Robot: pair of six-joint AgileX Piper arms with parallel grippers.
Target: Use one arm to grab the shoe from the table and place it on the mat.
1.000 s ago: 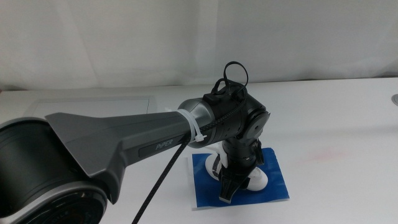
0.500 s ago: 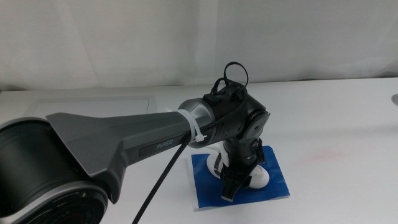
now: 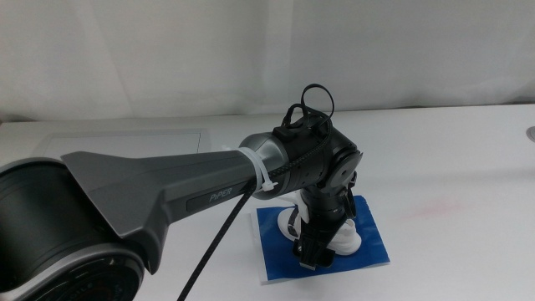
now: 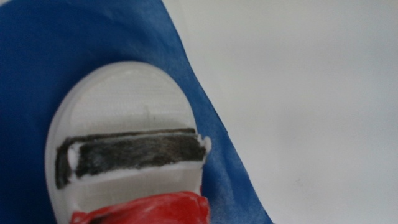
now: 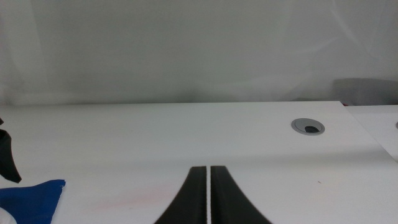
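Observation:
The white shoe (image 3: pixel 346 237) lies on the blue mat (image 3: pixel 372 251) in front of the middle of the table (image 3: pixel 443 167). My left gripper (image 3: pixel 313 251) points down at the mat and sits over the middle of the shoe, covering part of it. The left wrist view looks closely at the shoe (image 4: pixel 124 106): its white toe, a black strap and a red strap, with the mat (image 4: pixel 37 56) under it. None of the left gripper shows in that view. My right gripper (image 5: pixel 208 196) waits low over bare table to the right, shut and empty.
A silver-framed panel (image 3: pixel 125 138) is set in the table at the back left. The thick left arm (image 3: pixel 167 188) fills the lower left of the middle view. A round grey hole (image 5: pixel 308 127) lies ahead of the right gripper, and a mat corner (image 5: pixel 28 199) shows beside it.
The left gripper's dark tip has drawn up a little and shifted slightly right over the shoe. Shoe and mat stay in place. The right arm has not moved.

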